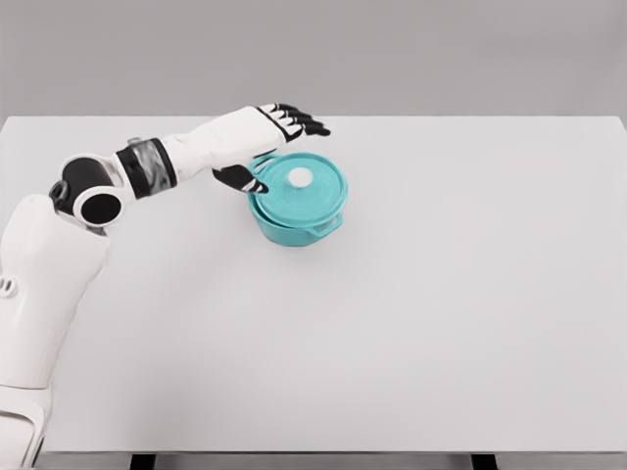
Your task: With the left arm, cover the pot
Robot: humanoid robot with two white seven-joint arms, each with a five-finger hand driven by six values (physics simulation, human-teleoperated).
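Left hand [265, 132] hovering just behind the teal pot [297, 217], upper centre of the worktop [441, 323]; fingers [304, 119] spread, released, holding nothing. Lid [299, 182] sitting on top, apparently seated.

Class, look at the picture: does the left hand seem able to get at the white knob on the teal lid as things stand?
Probably yes. The left hand hovers at the pot's far-left rim, fingers spread, and nothing stands between it and the knob on the lid.

Teal pot [297, 217] upright, teal lid [305, 184] seated on it.
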